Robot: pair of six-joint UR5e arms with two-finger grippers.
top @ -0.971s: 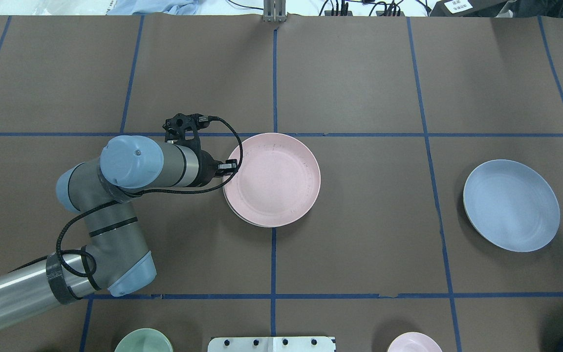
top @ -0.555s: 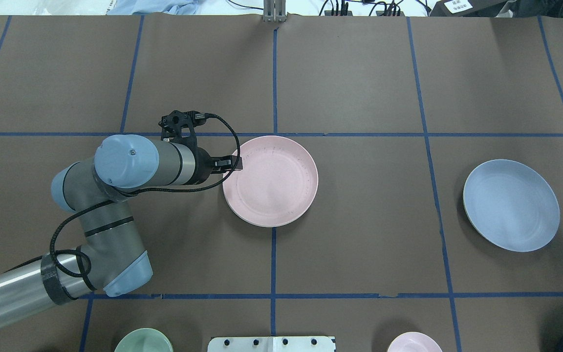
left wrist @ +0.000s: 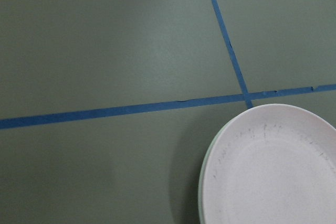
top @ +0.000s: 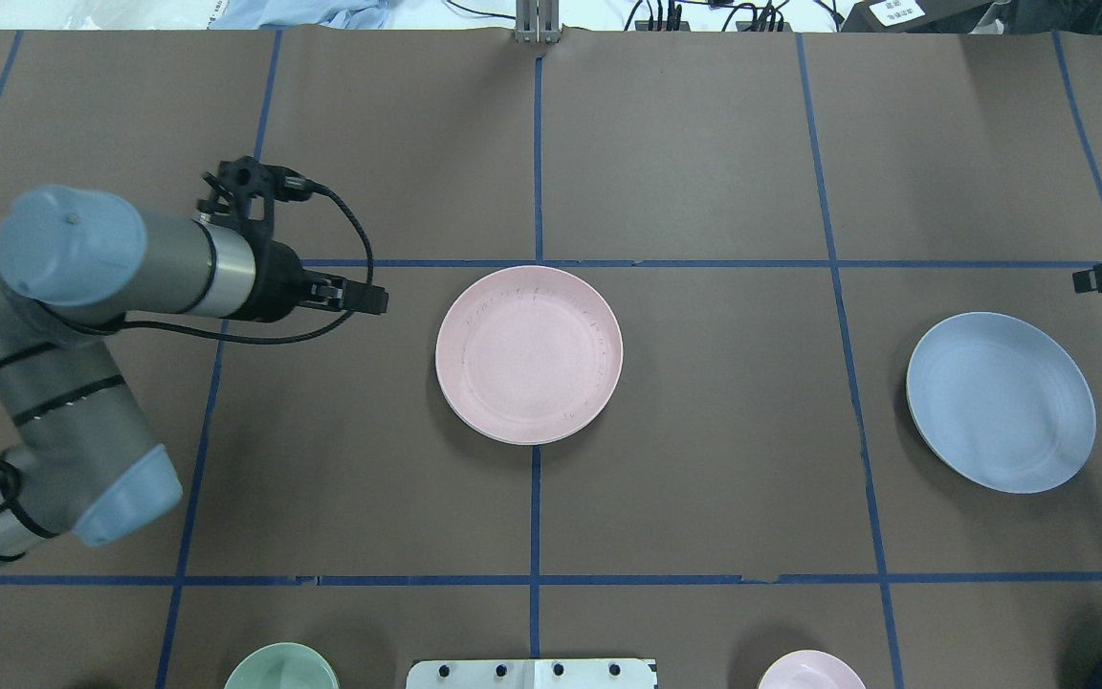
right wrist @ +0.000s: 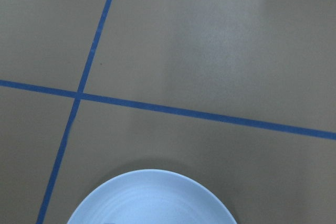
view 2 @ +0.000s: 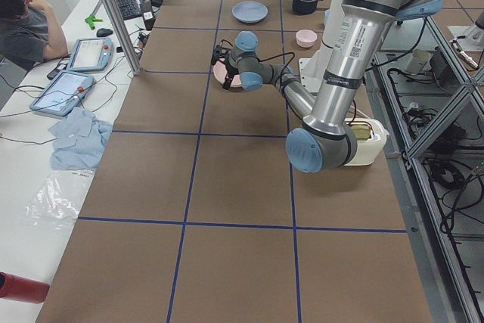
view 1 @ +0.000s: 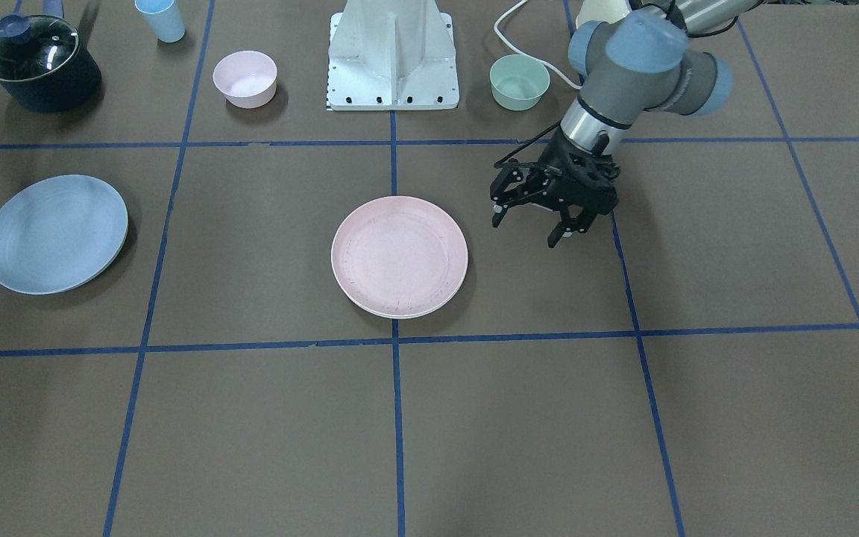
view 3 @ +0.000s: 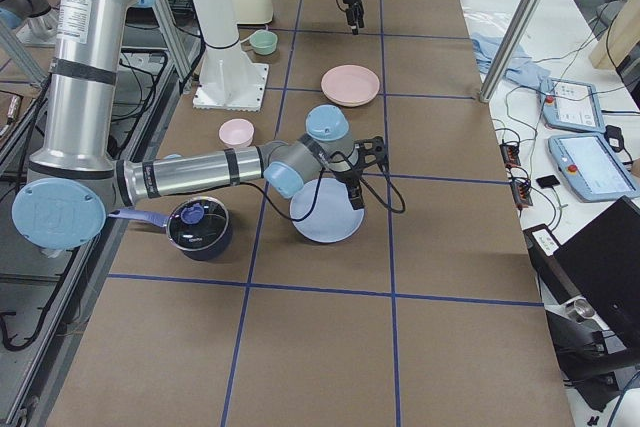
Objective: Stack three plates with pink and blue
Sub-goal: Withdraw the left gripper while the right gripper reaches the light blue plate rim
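Tabletop, left claw withdrawn, pink plate seemingly stacked

Left gripper pulled back clear of pink plate; right gripper edged inward

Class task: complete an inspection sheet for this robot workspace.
Surface: brown table, blue tape grid.
Job's things: pink plate atop a pale plate, only its rim showing; blue plate apart, alone.
Clutter: green bowl, pink bowl, lidded pot, blue cup.
Grippers: left gripper open, empty, beside the pink plate; right gripper by the blue plate, open, empty.
Cables: black cable looped by left gripper.
Surroundings: operator seated beside the table.
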